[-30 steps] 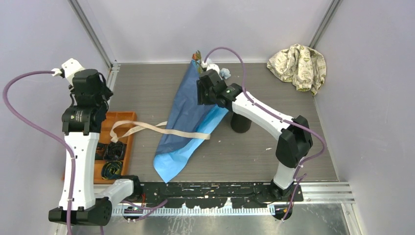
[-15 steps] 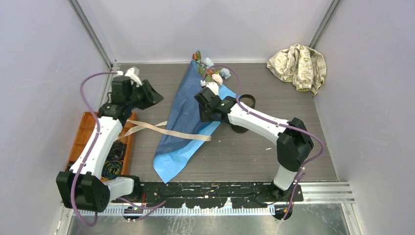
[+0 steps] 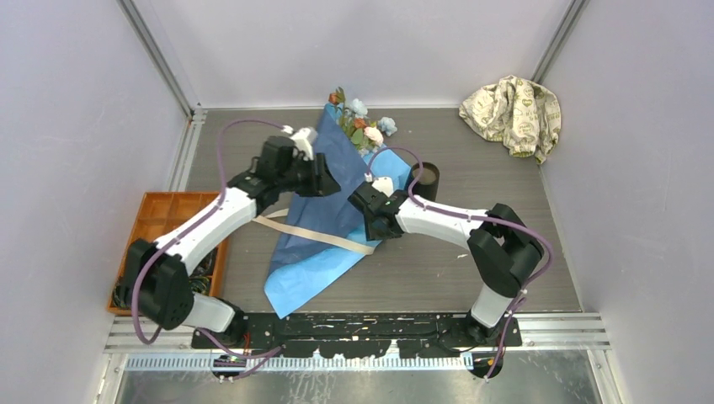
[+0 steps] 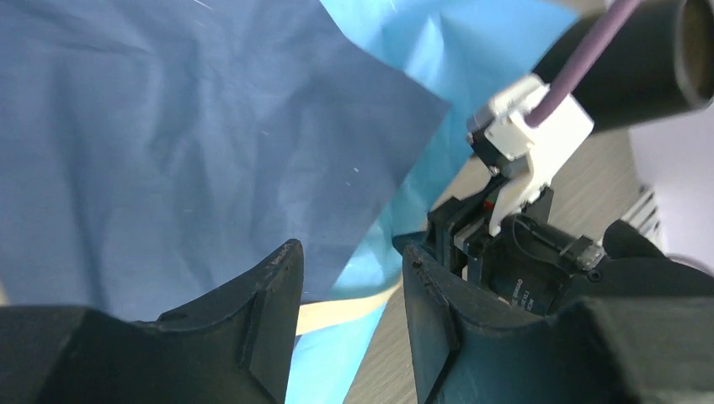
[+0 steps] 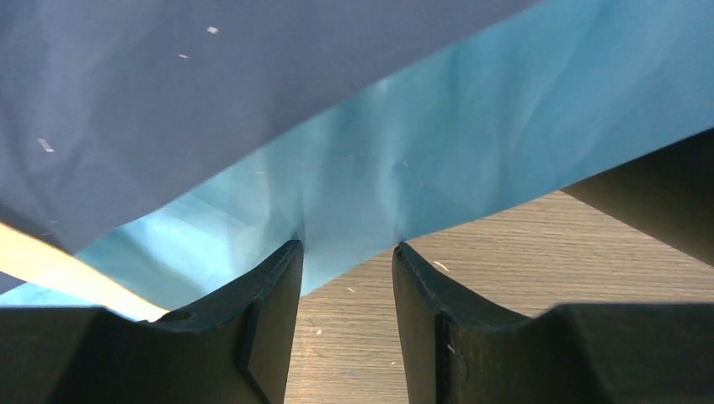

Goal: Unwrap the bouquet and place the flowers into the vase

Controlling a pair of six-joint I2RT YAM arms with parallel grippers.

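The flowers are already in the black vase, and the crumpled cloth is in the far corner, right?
No. The flowers are not in the vase; they stick out of the blue paper lying beside it, as the top view shows. The cloth is in the far corner.

Swung my left gripper (image 3: 325,183) from frame left to centre, over the bouquet (image 3: 324,215). Right gripper (image 3: 375,227) came down off the flowers (image 3: 362,126) to centre. Vase (image 3: 428,177) rim now showing.
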